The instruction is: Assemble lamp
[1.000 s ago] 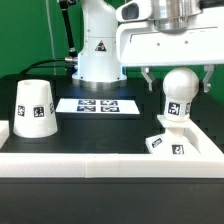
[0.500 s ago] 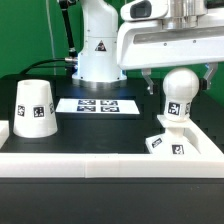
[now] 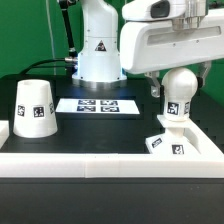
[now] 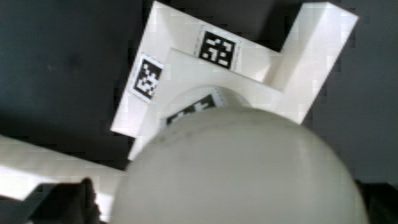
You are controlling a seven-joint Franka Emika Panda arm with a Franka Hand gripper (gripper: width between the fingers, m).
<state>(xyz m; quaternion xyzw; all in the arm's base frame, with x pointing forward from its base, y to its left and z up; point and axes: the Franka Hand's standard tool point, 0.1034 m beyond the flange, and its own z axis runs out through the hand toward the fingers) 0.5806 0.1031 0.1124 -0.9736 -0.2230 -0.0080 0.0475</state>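
Note:
The white ball-shaped bulb (image 3: 181, 84) stands upright with its neck in the small square base (image 3: 168, 144), which carries tags, at the exterior view's right. My gripper (image 3: 180, 92) hangs right above the bulb, jaws apart, one finger (image 3: 154, 88) on each side of the ball with a gap showing. In the wrist view the bulb (image 4: 231, 160) fills most of the picture, with the base (image 4: 214, 55) beyond it and a dark finger (image 4: 63, 203) at the edge. The tapered shade (image 3: 35, 108) stands alone at the exterior view's left.
The marker board (image 3: 95, 105) lies flat on the black table behind the parts. A long white border rail (image 3: 110, 165) runs along the front and up both sides. The arm's white pedestal (image 3: 98, 50) stands at the back.
My gripper has turned over the bulb, with the fingers still at the same height beside the ball. The bulb, base and shade have not moved.

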